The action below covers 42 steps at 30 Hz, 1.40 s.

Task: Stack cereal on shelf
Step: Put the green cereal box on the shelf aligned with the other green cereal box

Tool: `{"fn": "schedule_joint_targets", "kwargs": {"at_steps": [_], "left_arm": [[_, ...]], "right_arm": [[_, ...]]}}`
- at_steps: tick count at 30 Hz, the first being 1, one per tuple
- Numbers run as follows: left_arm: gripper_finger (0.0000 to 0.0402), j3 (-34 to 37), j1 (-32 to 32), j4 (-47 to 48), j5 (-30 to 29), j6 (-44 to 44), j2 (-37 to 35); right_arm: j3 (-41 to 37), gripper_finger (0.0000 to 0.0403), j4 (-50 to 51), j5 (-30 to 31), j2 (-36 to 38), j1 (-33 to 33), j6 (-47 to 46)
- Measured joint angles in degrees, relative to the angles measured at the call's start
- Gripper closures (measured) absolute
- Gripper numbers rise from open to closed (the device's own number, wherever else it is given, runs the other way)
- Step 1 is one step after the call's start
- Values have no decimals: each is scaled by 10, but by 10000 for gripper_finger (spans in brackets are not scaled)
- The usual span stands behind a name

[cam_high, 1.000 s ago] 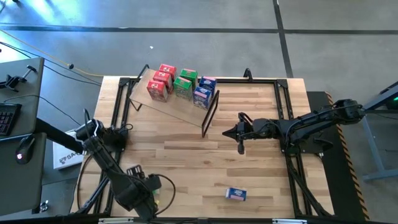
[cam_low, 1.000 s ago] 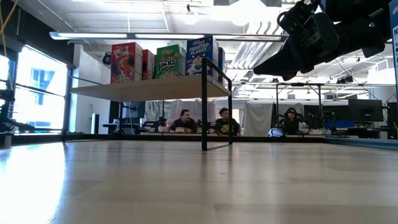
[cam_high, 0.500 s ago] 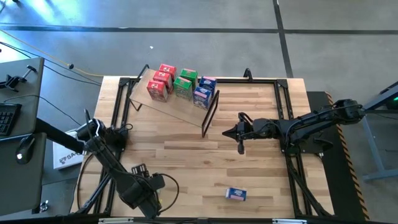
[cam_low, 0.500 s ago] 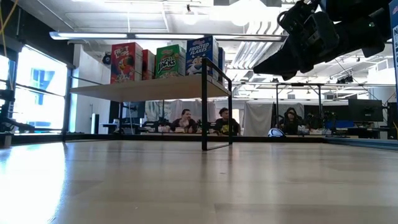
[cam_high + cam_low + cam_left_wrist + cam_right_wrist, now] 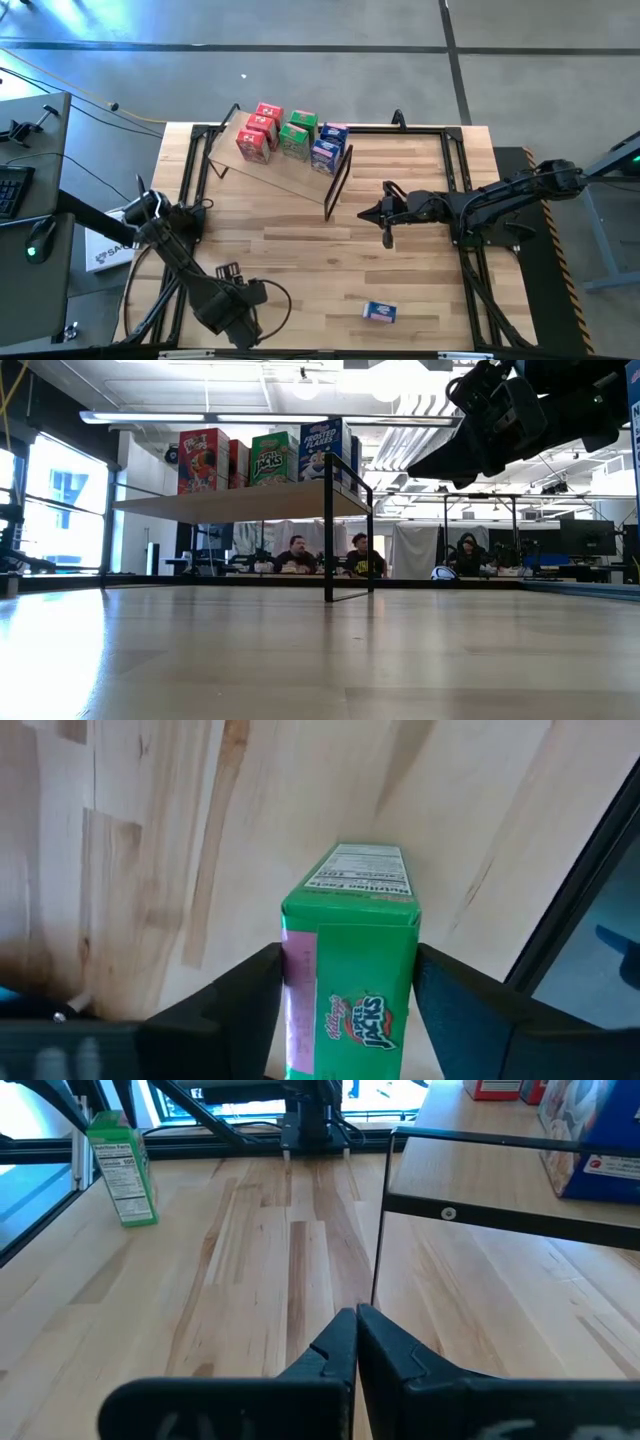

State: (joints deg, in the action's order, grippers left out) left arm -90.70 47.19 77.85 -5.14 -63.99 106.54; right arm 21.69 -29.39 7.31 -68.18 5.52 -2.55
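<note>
From above, the left gripper (image 5: pixel 232 272) has edged further along the tabletop (image 5: pixel 300 250) near its front left corner, while the right gripper (image 5: pixel 387 238) hangs mid-table unmoved, fingers pressed together. At table height, cereal boxes (image 5: pixel 262 458) stand upright on the shelf (image 5: pixel 230 502), seated people (image 5: pixel 325 557) behind. The left wrist shows spread fingers (image 5: pixel 240 1000) flanking an upright green box (image 5: pixel 350 970); whether they touch it I cannot tell.

In the overhead view the shelf (image 5: pixel 285 165) sits at about 11 o'clock on the tabletop (image 5: pixel 420 270), with seven boxes (image 5: pixel 292 138) standing on it. One box (image 5: pixel 379 312) lies alone at 5 o'clock near the front edge. Another box (image 5: pixel 350 970) stands at 7 o'clock between the left gripper's (image 5: pixel 345 1005) jaws, while the right gripper (image 5: pixel 388 232) is at 3 o'clock, just right of the shelf's frame end (image 5: pixel 337 185).
</note>
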Motion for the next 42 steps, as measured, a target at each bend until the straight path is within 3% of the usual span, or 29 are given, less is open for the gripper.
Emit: {"fn": "schedule_joint_targets", "kwargs": {"at_steps": [12,19,24,32,42], "left_arm": [[219,-6,-40,5,8,113,-2],[232,-6,-99,55,5,231,-50],[234,-7,-180,104,-2,345,-112],[234,-11,-364,123,-29,564,-185],[234,-167,-523,122,-50,825,-155]], "right_arm": [[0,402,0,0,0,0,0],[0,402,0,-1,0,0,0],[0,402,-1,-13,0,0,0],[0,402,-5,-15,0,1,1],[0,402,-8,-15,0,1,2]]}}
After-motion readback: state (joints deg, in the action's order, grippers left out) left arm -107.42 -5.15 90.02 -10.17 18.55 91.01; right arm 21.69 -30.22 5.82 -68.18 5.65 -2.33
